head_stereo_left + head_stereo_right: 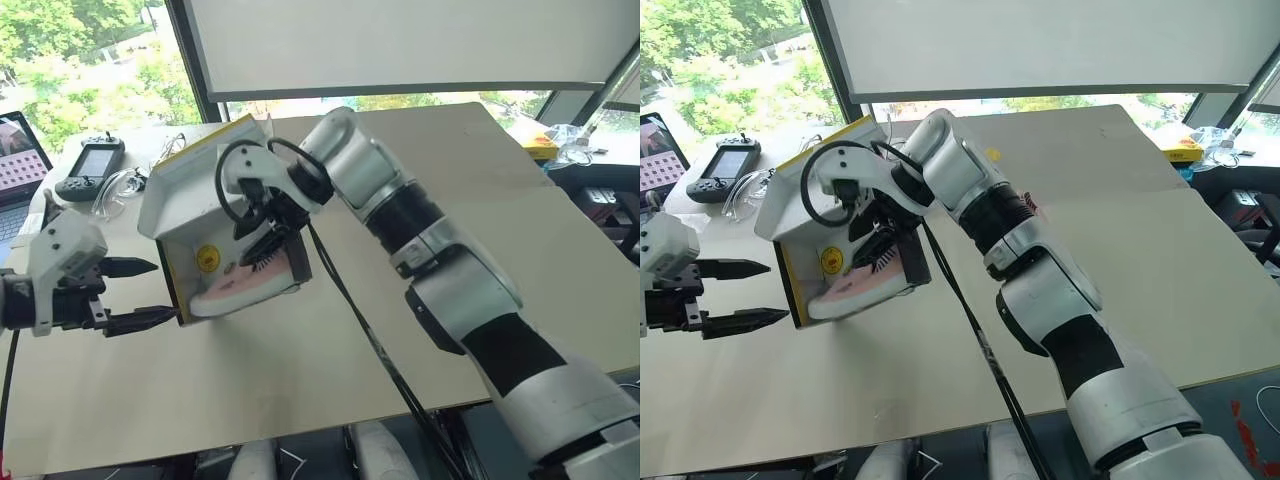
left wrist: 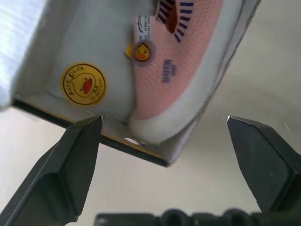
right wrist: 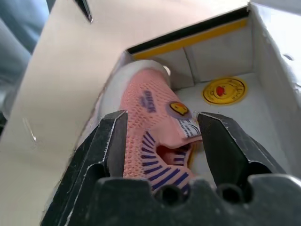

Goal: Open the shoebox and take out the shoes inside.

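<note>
The shoebox (image 1: 185,185) stands open on the tan table, tipped so that its white interior with a round yellow sticker (image 1: 207,258) faces me. A pink shoe (image 1: 245,288) with a white sole lies inside, toe toward the box's near corner. My right gripper (image 1: 265,248) reaches into the box. In the right wrist view its black fingers (image 3: 113,141) press both sides of the shoe (image 3: 146,108) at the striped collar, shut on it. My left gripper (image 1: 160,290) hangs open just left of the box's near corner, touching nothing; the left wrist view shows the shoe's toe (image 2: 174,70) beyond its spread fingers.
A handheld controller with a screen (image 1: 90,165) and white cables lie on the table behind the box, with a laptop (image 1: 20,160) at the far left edge. A yellow item (image 1: 540,148) sits off the table's far right corner. The table's front edge runs below the box.
</note>
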Controlling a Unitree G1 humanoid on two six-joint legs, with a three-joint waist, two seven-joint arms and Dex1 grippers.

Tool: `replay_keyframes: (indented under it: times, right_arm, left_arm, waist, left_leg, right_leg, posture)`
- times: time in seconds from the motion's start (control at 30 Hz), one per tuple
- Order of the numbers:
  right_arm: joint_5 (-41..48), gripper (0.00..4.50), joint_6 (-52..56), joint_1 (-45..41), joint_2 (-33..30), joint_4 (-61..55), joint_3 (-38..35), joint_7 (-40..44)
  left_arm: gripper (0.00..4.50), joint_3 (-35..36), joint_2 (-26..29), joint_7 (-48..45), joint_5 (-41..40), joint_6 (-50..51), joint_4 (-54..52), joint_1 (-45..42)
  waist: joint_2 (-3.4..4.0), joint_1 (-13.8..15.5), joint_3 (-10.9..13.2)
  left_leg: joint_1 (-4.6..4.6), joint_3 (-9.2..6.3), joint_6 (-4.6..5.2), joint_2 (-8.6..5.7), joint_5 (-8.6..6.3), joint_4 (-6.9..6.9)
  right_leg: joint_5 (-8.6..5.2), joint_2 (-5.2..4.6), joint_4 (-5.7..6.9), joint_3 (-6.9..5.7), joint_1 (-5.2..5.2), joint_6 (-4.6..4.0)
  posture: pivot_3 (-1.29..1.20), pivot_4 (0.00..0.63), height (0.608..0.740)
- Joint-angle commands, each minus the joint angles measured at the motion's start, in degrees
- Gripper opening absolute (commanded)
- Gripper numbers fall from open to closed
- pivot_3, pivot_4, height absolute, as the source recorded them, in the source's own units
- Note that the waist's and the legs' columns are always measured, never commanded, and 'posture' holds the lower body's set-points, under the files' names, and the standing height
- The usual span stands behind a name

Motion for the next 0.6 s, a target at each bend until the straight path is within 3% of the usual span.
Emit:
replay_keyframes:
  times: [0.03, 0.3, 0.33, 0.4, 0.5, 0.6]
  right_arm:
    - [-0.46, 2.84, 0.37, 2.83, -1.34, -0.28, 0.83, 1.42]
    - [-0.15, 2.84, 6.71, 6.93, -3.90, 3.31, 0.27, 1.86]
    - [0.12, 3.26, 7.72, 6.82, -3.99, 4.25, -0.09, 1.96]
    - [0.95, 3.60, 9.37, 6.15, -4.42, 6.86, -1.53, 1.71]
    - [2.10, 4.47, 9.68, 4.28, -5.10, 9.53, -4.23, 0.22]
    - [2.64, 4.47, 9.88, 2.34, -6.07, 10.75, -6.27, 0.70]
  left_arm:
    - [4.50, 2.11, 0.14, -0.02, -0.10, -0.27, -1.30, 1.01]
    - [4.50, 1.61, 1.15, -0.26, -0.37, -0.61, -0.42, 0.55]
    - [4.50, 1.41, 1.19, -0.28, -0.35, -0.72, -0.28, 0.41]
    - [4.50, 0.34, 1.24, -0.19, -0.25, -1.13, -0.04, -0.17]
    - [4.50, -1.12, 1.23, -0.02, -0.65, -1.21, 0.27, -1.49]
    - [4.50, -1.99, 1.39, -0.22, -0.41, -1.43, 0.84, -2.33]
  waist:
    - [0.00, 0.11, 0.00]
    - [0.00, 0.37, 0.00]
    - [0.00, 0.44, 0.00]
    - [0.00, 0.71, 0.00]
    - [0.00, 1.03, 0.01]
    - [0.00, 1.07, 0.01]
  left_leg:
    - [-0.01, 0.01, 0.00, -0.01, 0.00, 0.01]
    - [-0.02, 0.01, 0.00, -0.01, 0.00, 0.01]
    - [-0.01, 0.02, 0.00, -0.02, 0.01, 0.02]
    - [-0.01, 0.02, -0.01, -0.02, 0.01, 0.03]
    - [-0.01, 0.01, -0.01, -0.02, 0.01, 0.03]
    - [-0.05, 0.01, -0.01, -0.03, 0.01, 0.03]
  right_leg:
    - [0.00, -0.01, 0.01, 0.01, -0.02, 0.00]
    - [-0.01, 0.00, 0.04, 0.02, -0.06, -0.03]
    - [-0.02, -0.01, 0.03, 0.02, -0.05, -0.03]
    - [-0.02, -0.01, 0.03, 0.01, -0.04, -0.03]
    - [-0.02, 0.00, 0.02, 0.01, -0.03, -0.04]
    - [-0.02, -0.01, 0.01, 0.01, -0.04, -0.04]
  posture:
    - [0.00, 0.150, 0.740]
    - [0.00, 0.150, 0.740]
    - [0.00, 0.150, 0.740]
    - [0.00, 0.150, 0.740]
    - [0.00, 0.150, 0.740]
    - [0.00, 0.150, 0.740]
